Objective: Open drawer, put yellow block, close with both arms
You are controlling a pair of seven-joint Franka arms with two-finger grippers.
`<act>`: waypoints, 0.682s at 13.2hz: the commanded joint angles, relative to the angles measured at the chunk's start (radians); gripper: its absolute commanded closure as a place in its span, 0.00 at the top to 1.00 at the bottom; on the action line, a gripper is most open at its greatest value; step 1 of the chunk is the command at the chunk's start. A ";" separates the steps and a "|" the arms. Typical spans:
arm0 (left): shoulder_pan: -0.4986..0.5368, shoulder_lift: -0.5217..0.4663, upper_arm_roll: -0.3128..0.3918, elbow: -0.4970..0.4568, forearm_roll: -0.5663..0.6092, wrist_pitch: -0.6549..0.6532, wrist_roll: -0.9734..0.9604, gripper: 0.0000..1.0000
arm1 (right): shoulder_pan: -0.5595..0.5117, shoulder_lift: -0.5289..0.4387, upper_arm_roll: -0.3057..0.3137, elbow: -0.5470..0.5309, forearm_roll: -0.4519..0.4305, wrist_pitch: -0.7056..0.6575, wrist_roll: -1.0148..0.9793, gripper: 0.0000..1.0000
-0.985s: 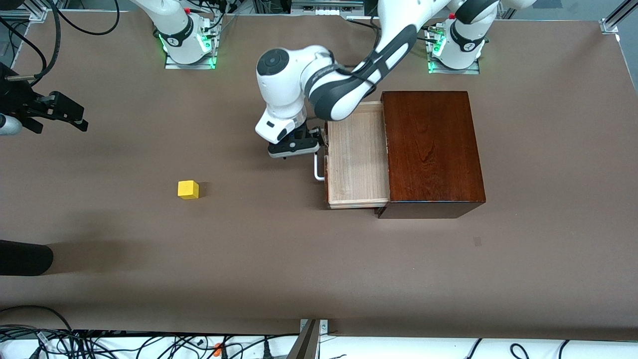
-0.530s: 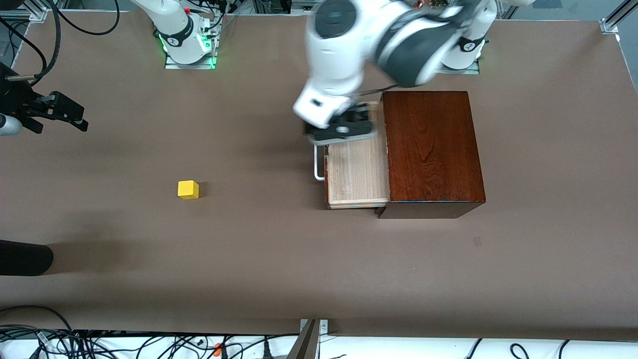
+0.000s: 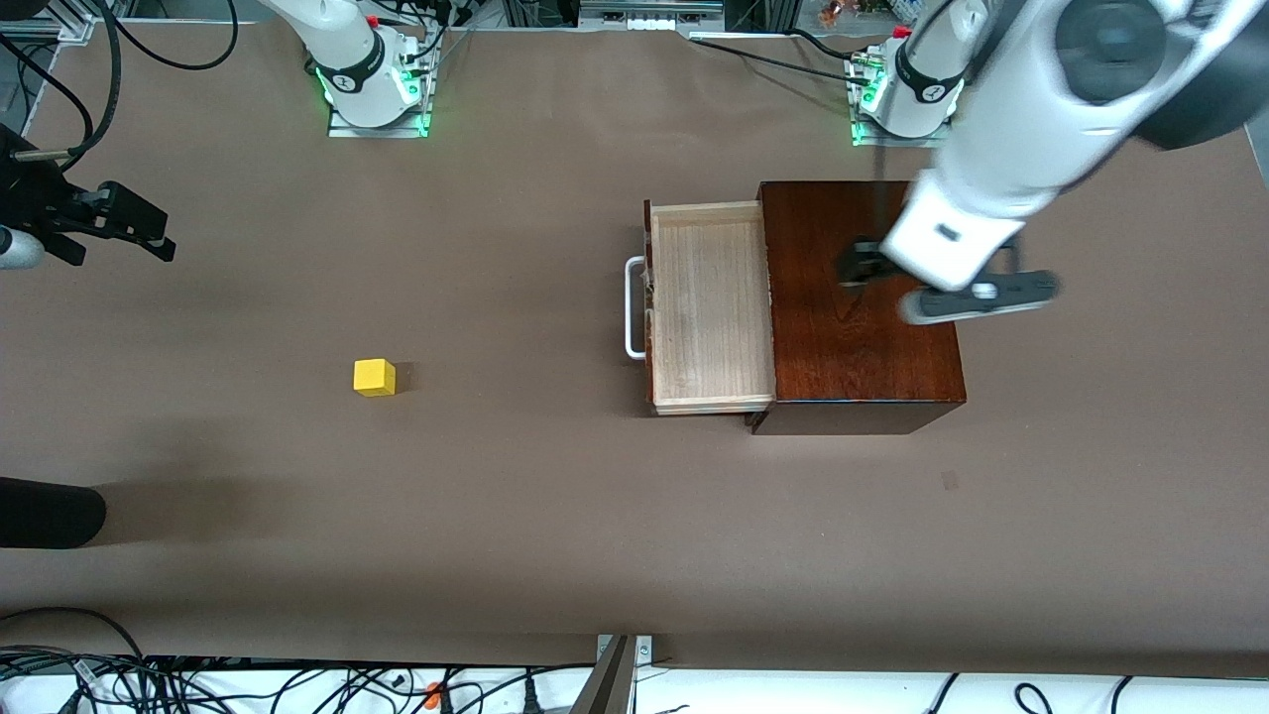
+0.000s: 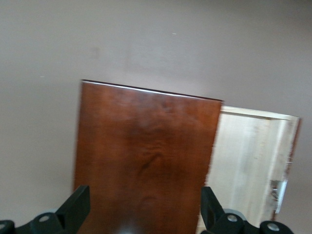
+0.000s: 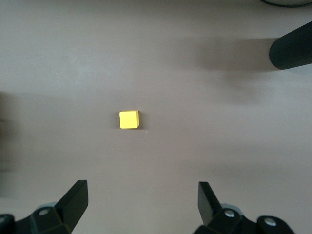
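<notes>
The drawer [image 3: 712,307] stands pulled out of the dark wooden box [image 3: 863,307], its pale tray empty and its white handle [image 3: 633,307] free. My left gripper [image 3: 861,266] hangs in the air over the box top [image 4: 146,146], open [image 4: 144,195] and holding nothing; the drawer tray [image 4: 248,165] shows beside it. The yellow block [image 3: 375,378] sits on the bare table toward the right arm's end. My right gripper [image 3: 149,233] waits up in the air at that end, open [image 5: 142,192], with the yellow block [image 5: 129,119] below it and apart from its fingers.
A black cylinder [image 3: 50,513] pokes in at the table's edge toward the right arm's end, nearer the front camera than the block; it also shows in the right wrist view [image 5: 292,46]. Brown table surface [image 3: 516,496] spreads between block and drawer.
My left gripper has come away from the drawer handle, risen and swung across the tray to over the box. The drawer stays open. The right arm and the block have not moved.
</notes>
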 commanded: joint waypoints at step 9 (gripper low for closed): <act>-0.116 -0.216 0.424 -0.181 -0.080 -0.060 0.474 1.00 | -0.003 0.008 0.000 0.024 0.001 -0.009 -0.002 1.00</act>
